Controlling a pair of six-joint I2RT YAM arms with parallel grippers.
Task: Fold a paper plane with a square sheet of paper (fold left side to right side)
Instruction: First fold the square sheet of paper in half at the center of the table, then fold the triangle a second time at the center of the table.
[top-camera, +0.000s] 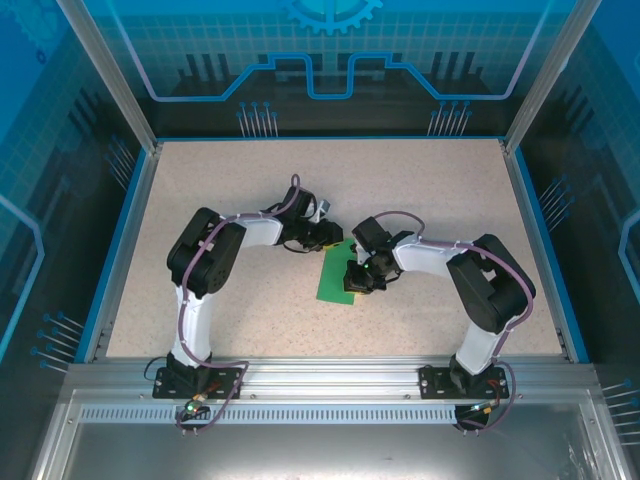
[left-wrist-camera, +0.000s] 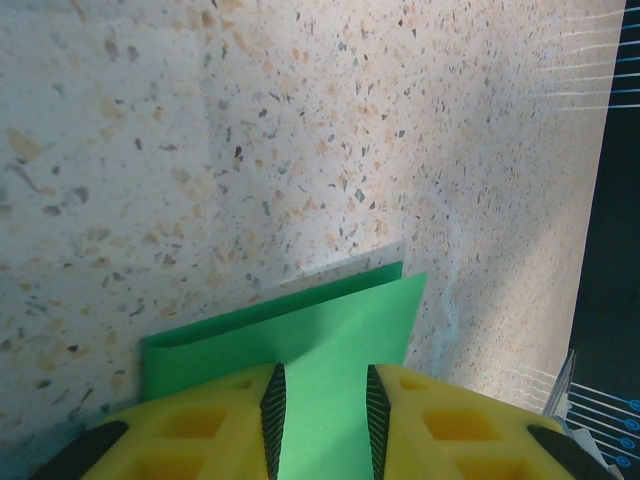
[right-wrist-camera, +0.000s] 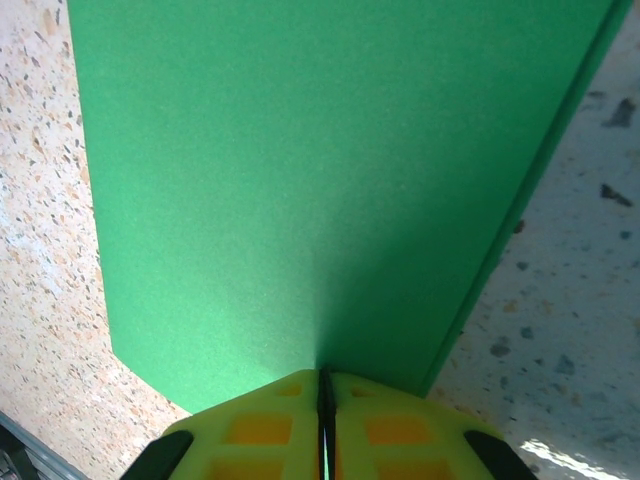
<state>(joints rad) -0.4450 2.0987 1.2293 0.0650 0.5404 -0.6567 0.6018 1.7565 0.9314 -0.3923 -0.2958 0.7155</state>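
Note:
The square sheet of paper (top-camera: 332, 275) lies on the table, bright green and doubled over into a narrow strip, its two layers slightly offset at the end (left-wrist-camera: 340, 310). My left gripper (top-camera: 335, 241) sits at the strip's far end. Its jaws stand apart (left-wrist-camera: 322, 425), and green paper lies flat in the gap beneath them. On the strip's right edge my right gripper (top-camera: 359, 278) has its yellow fingers closed together (right-wrist-camera: 323, 385). The sheet (right-wrist-camera: 290, 180) spreads out from their tips, with a faint bend running to the pinch.
The speckled beige tabletop (top-camera: 230, 190) spreads on all sides of the paper. A blue rim (top-camera: 120, 250) and aluminium posts with tinted panels enclose it. Both arm bases are bolted to the metal rail (top-camera: 330, 380) at the near edge.

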